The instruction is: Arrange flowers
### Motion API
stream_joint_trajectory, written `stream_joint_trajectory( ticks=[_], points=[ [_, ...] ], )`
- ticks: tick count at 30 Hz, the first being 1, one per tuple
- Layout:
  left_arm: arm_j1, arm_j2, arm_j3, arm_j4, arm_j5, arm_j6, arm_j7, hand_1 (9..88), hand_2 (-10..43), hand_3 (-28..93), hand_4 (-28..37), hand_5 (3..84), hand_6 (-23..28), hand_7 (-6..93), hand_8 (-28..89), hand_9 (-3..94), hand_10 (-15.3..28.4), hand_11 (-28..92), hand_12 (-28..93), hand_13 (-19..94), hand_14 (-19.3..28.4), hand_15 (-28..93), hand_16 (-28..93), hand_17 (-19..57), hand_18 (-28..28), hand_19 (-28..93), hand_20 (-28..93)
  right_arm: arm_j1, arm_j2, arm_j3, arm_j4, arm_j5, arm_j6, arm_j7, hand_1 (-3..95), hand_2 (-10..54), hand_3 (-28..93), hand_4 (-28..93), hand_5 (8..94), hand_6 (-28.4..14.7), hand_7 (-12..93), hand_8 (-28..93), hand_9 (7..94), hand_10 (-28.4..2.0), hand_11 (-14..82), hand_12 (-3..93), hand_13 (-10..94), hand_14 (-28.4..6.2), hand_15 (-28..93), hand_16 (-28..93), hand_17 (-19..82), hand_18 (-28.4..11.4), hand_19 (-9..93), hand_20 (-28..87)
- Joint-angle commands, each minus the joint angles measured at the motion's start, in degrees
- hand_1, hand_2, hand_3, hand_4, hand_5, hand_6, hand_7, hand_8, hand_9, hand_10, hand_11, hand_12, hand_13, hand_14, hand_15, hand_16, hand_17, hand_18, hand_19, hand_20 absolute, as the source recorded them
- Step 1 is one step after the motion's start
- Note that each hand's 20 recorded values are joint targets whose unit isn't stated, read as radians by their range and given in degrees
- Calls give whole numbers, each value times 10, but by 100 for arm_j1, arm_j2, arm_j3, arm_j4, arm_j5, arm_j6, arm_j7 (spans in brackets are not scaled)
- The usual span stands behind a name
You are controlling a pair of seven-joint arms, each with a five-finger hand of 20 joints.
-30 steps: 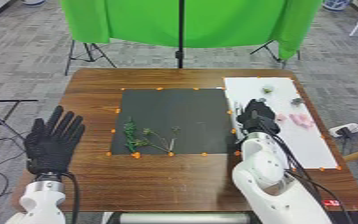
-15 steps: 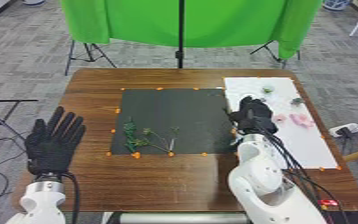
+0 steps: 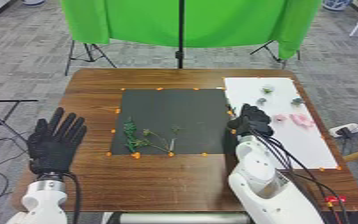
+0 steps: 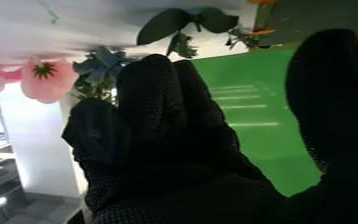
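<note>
A: Classify the site.
B: Robotics lab or similar test room. Use the brown wooden table [image 3: 184, 192] as reference.
A: List indicators at the table.
B: White left robot arm [image 3: 42, 200] and white right robot arm [image 3: 255, 167] over its near edge. Orange markers [image 3: 135, 155] around the dark mat [image 3: 171, 112] on top.
A: Beyond the table?
B: Green backdrop cloth [image 3: 189, 25], dark upright pole [image 3: 181, 35] and tripod legs [image 3: 101, 55].
A: Around the table?
B: Gray carpet-tile floor [image 3: 33, 55], office type. Dark metal stand [image 3: 7, 100] to the left; white box [image 3: 342, 130] with cabling near the right edge.
</note>
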Motion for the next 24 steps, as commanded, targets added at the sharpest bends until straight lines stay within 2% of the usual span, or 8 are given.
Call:
stream_joint_trajectory(
  ticks=[1,5,6,8,10,13,17,24],
  points=[
    [42,-43,46,57,57,-40,-115,240,117,764,-283,312,93,74,-95,268,160,106,78,184,157,176,-34,-88,122,247,75,265,-42,-212,775,-5,-425,-36,401,-95,824,-283,421,-152,593,-265,420,-283,559,235,483,-219,833,199,399,-284,932,718],
    [23,-50,40,71,-9,-93,-113,240,114,765,-283,325,93,74,-93,268,160,105,78,183,157,175,-34,-89,122,246,74,374,-17,-371,1034,83,-581,-395,457,-95,871,-283,504,-98,604,-254,546,-228,465,212,566,-178,773,247,404,-282,932,703],
    [23,-51,42,74,0,-107,-121,240,113,765,-283,327,93,73,-93,268,161,104,78,184,157,175,-34,-89,122,245,74,393,-27,-401,1074,111,-623,-381,503,-95,812,-283,558,-62,586,-58,651,-186,358,243,611,-150,720,313,405,-278,932,691],
    [23,-49,54,67,-9,-119,-124,243,105,765,-283,330,94,71,-92,268,161,102,78,183,157,174,-34,-88,122,244,74,396,-51,-414,1109,161,-688,-321,561,-95,753,-283,634,-34,556,41,770,-143,199,318,675,-113,645,378,410,-272,932,676],
    [13,-49,62,72,-53,-134,-136,248,98,764,-283,331,95,71,-91,268,162,102,79,183,157,173,-33,-89,122,244,74,368,-68,-400,1153,187,-589,-286,603,-95,742,-283,708,-15,522,101,864,-109,100,350,741,-72,565,439,416,-271,932,660],
    [32,-50,61,58,-77,-99,-111,255,88,764,-283,333,95,71,-90,267,162,102,80,182,158,172,-33,-89,123,242,74,310,-30,-370,1147,178,-434,-279,637,-95,765,-282,774,5,507,134,932,-77,99,364,825,-45,502,477,430,-275,932,637],
    [60,-50,48,46,-100,-71,-77,264,73,765,-283,336,96,72,-89,268,161,103,81,183,158,172,-31,-89,123,243,75,236,84,-326,998,112,140,-302,630,-95,810,-283,790,8,511,139,937,-76,137,366,841,-45,505,499,436,-280,932,631],
    [112,-46,15,21,-97,-99,-25,271,64,765,-283,340,96,73,-90,269,159,105,82,183,157,173,-31,-89,123,242,76,170,404,-241,225,6,1023,-430,617,-95,858,-274,804,3,502,147,937,-101,156,386,827,-64,560,525,439,-283,932,626]
  ],
)
